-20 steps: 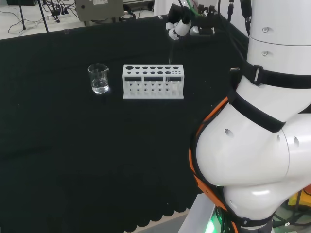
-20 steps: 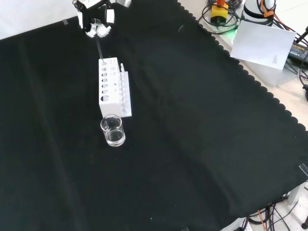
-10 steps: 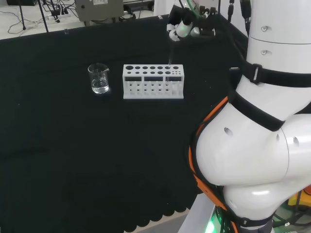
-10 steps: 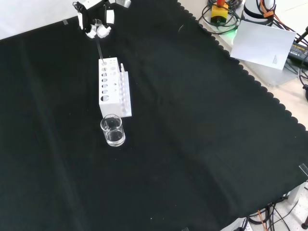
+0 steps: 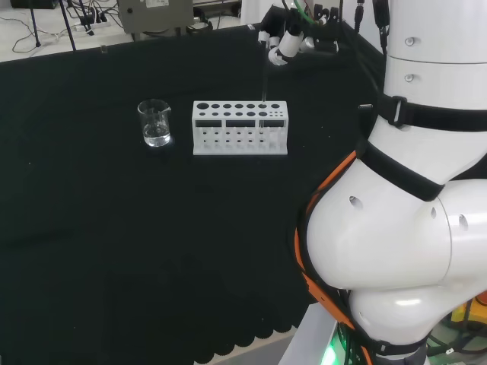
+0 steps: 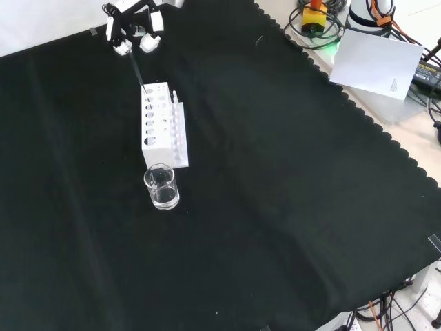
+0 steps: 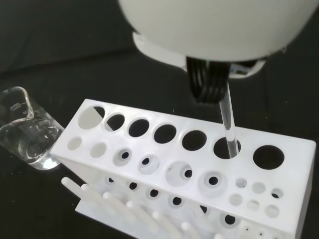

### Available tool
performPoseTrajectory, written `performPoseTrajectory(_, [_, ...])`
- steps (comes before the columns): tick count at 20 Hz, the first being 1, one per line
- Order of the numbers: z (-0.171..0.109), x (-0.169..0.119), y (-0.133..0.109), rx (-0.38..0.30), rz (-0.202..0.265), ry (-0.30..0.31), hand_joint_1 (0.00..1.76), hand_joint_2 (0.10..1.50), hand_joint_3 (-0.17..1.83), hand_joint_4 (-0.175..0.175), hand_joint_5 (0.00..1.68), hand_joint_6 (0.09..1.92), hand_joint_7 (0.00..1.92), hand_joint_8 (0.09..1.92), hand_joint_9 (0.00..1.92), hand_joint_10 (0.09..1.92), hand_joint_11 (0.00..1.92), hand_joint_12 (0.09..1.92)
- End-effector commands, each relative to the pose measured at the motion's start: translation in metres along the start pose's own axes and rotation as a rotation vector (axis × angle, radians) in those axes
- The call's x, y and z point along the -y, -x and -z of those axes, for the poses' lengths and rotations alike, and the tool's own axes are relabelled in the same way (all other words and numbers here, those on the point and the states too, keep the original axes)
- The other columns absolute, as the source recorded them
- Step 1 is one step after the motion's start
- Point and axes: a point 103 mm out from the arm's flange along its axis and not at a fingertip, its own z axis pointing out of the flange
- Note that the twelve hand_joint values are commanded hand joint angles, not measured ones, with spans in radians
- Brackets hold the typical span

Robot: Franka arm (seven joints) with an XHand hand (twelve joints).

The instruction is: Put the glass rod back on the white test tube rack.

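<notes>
In the head view we see the hand (image 5: 288, 42) about as high and as far from the white test tube rack (image 5: 240, 128) as it was a second ago, with the glass rod (image 5: 264, 82) hanging below it as a thin, faint line that reaches down to a hole near the rack's right end. We judge that the rod has been threaded into the rack and the task is close to done. To the rack's left stands a clear beaker (image 5: 155, 123) with a little clear liquid in it, on the matt black cloth (image 5: 114, 228).

In the front view the hand (image 6: 131, 27) has stayed about in place but opened its fingers a little since the earlier frames, and the rod (image 6: 138, 72) now leans from the fingertips down into the rack's (image 6: 157, 124) far end. The beaker (image 6: 161, 187) stands just in front of the rack's near end. Here we cannot tell whether the fingers still hold the rod or have let it go.

In the wrist view the rod (image 7: 228, 119) is a smooth, clear, straight stick whose lower end sits in a large round hole, second from one end of the rack (image 7: 149, 169). The rack is white moulded plastic with rows of large and small holes and a row of pegs along its foot. The rod's top runs up behind the blurred white hand (image 7: 214, 25), so the grip is hidden
</notes>
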Motion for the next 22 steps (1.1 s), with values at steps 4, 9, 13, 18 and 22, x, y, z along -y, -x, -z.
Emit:
performPoseTrajectory(4, [-0.001, 0.001, 0.001, 0.002, 0.000, -0.008, 1.42, 0.38, 0.96, -0.175, 0.74, 0.99, 1.00, 0.80, 1.71, 0.93, 1.68, 1.06])
performPoseTrajectory(9, [0.004, 0.003, 0.004, -0.008, -0.001, 0.003, 1.41, 0.38, 0.96, -0.175, 0.73, 0.98, 1.00, 0.80, 1.72, 0.94, 1.70, 1.07])
performPoseTrajectory(13, [0.016, 0.007, 0.006, -0.007, -0.003, 0.021, 1.41, 0.38, 0.96, -0.175, 0.72, 0.98, 0.98, 0.79, 1.72, 0.95, 1.71, 1.08])
performPoseTrajectory(18, [0.022, 0.009, 0.006, 0.003, -0.017, 0.034, 1.41, 0.38, 0.96, -0.175, 0.70, 0.98, 0.95, 0.79, 1.72, 0.95, 1.71, 1.08])
performPoseTrajectory(22, [0.023, 0.009, 0.008, 0.006, -0.023, 0.041, 1.42, 0.37, 0.96, -0.175, 0.69, 0.98, 0.94, 0.78, 1.72, 0.95, 1.71, 1.08])
